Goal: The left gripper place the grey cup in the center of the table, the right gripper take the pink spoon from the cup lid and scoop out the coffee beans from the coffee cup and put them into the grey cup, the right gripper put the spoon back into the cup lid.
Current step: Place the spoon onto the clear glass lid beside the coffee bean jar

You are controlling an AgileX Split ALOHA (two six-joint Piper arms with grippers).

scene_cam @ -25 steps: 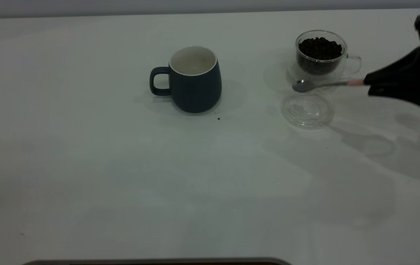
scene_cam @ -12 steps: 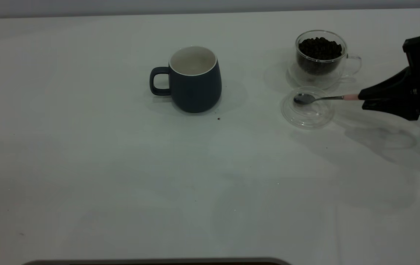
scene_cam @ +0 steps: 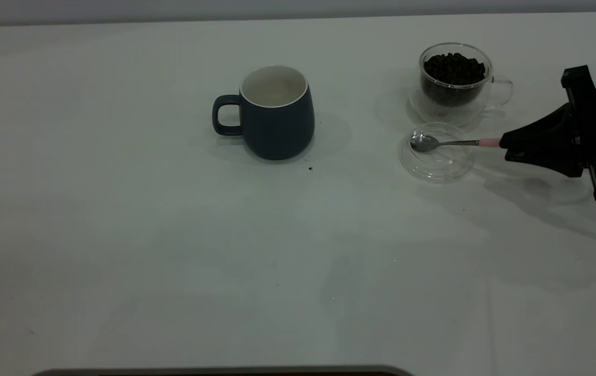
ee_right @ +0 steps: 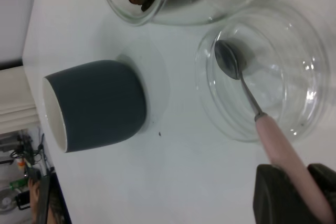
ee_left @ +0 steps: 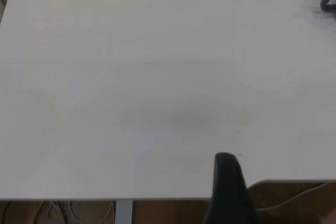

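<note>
Right gripper (scene_cam: 506, 143) clamps pink spoon (scene_cam: 449, 142) handle; bowl rests in cup lid (scene_cam: 436, 162).

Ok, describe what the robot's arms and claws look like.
The right claw is matte black, with wedge-shaped fingers tapering to a point and a boxy black bracket behind them; a pale grey housing shows at the picture's edge. The left claw shows only as one rounded black finger. No cables or markings show on either.

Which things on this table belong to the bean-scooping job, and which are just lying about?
Job: grey cup; pink spoon held by right gripper, bowl in cup lid; coffee cup of coffee beans.

Lying about: stray crumb on table.
</note>
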